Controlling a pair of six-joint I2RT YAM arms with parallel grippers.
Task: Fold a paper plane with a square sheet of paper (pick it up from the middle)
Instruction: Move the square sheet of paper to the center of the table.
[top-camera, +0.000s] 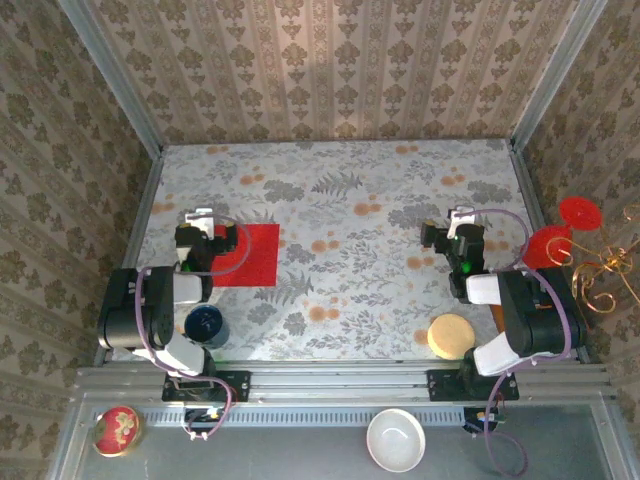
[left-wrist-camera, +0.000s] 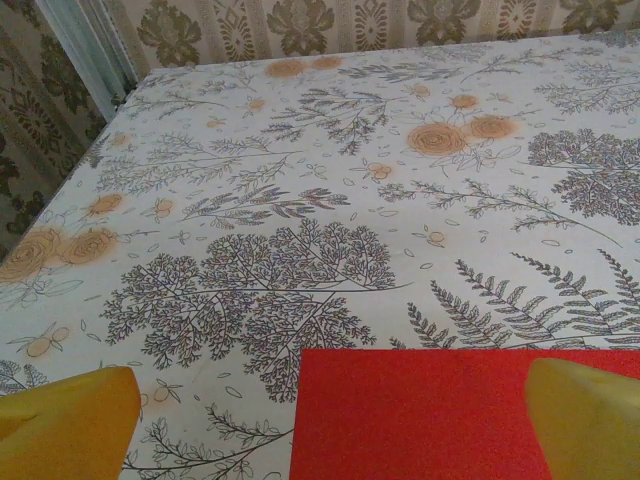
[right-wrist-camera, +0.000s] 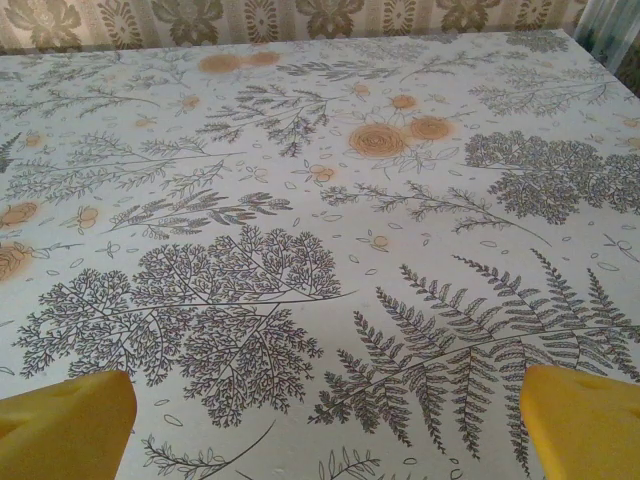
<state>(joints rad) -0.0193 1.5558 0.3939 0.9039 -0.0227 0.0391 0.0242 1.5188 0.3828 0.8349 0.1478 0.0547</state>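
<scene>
Red square sheet of paper (top-camera: 258, 255) lies flat on the left side of the flowered worktop (top-camera: 350, 200) in the top view, no crease or fold visible, its left part hidden under the left arm. Left pincer (top-camera: 202, 215) hovers over that left edge, jaws wide, holding nothing. Right pincer (top-camera: 460, 214) is well apart on the right side over bare cloth, jaws wide too, empty. Around: dark blue cup (top-camera: 205, 325) by the left arm base, pale yellow disc (top-camera: 451, 335) by the right base, red translucent glasses (top-camera: 560, 232) at the right rim, white bowl (top-camera: 397, 440) and small red tin (top-camera: 117, 430) on the near ledge, none touched. Left wrist view: the sheet's far edge and far left corner sit low in frame between the two yellow fingers (left-wrist-camera: 65, 425), nearer the right one, which overlaps the red; cannot tell if it touches the paper. Surface smooth, edges straight, corner sharp. Right wrist view: yellow fingertips (right-wrist-camera: 60, 425) spread wide over printed cloth. Progress, my judgement: nothing done yet, no pick-up from the middle, no first fold, no plane. All of it is left: grasp at the sheet's centre, centre crease, nose folds, wings. Left pincer looks off-centre, so it likely needs to shift right before closing.
</scene>
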